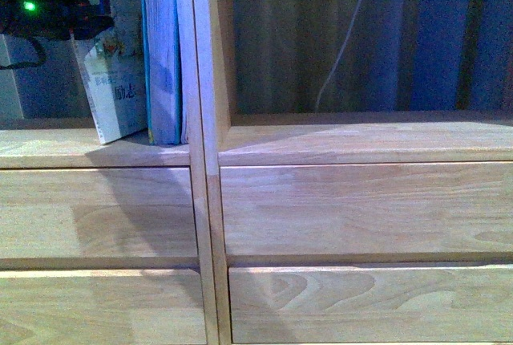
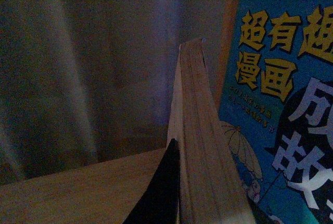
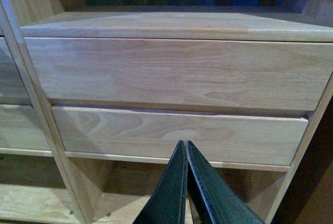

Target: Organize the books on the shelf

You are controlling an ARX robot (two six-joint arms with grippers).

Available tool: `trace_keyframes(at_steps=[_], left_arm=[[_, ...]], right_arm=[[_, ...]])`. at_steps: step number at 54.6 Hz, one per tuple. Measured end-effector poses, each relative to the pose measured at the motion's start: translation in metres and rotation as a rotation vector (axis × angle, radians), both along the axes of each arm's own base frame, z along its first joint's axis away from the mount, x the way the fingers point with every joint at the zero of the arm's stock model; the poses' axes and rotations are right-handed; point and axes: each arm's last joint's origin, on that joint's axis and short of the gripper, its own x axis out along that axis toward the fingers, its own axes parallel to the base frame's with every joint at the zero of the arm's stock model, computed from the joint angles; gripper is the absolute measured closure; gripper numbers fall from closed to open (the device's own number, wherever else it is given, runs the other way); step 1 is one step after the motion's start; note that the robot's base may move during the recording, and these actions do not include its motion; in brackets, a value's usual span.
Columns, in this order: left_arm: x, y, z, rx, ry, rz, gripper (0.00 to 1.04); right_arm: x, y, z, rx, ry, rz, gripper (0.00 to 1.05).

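Observation:
The thin pale paperback (image 1: 116, 88) leans tilted in the shelf's (image 1: 96, 148) left cubby, its lower edge on the board, beside the upright teal book (image 1: 164, 56) that stands against the central divider (image 1: 200, 120). My left gripper (image 1: 76, 12) is shut on the paperback's upper part. In the left wrist view one black finger (image 2: 164, 187) presses the paperback's page edge (image 2: 200, 146), with the teal book's cover (image 2: 276, 104) right beside it. My right gripper (image 3: 185, 148) is shut and empty, in front of the right-hand drawer fronts (image 3: 177, 133).
The right cubby (image 1: 369, 132) holds no books; a curtain and a white cable (image 1: 349, 36) hang behind it. Four drawer fronts (image 1: 361, 209) fill the lower shelf. Open low compartments (image 3: 130, 193) lie under the drawers.

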Motion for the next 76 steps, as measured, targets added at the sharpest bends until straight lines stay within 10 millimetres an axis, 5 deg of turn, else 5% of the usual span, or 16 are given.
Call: trace_keyframes(at_steps=[14, 22, 46, 76], left_arm=[[0.003, -0.030, -0.011, -0.007, -0.024, -0.001, 0.98], [0.006, -0.045, -0.035, -0.024, 0.031, 0.014, 0.67], [0.000, -0.047, -0.063, -0.011, 0.105, 0.045, 0.07], [-0.037, -0.047, -0.064, 0.008, 0.151, 0.022, 0.08]], right_arm=[[-0.012, 0.000, -0.004, 0.000, 0.016, 0.000, 1.02], [-0.013, 0.000, -0.003, 0.000, 0.007, -0.001, 1.02], [-0.013, 0.000, -0.003, 0.000, 0.006, 0.000, 1.02], [-0.013, 0.000, -0.003, 0.000, 0.006, 0.000, 1.02]])
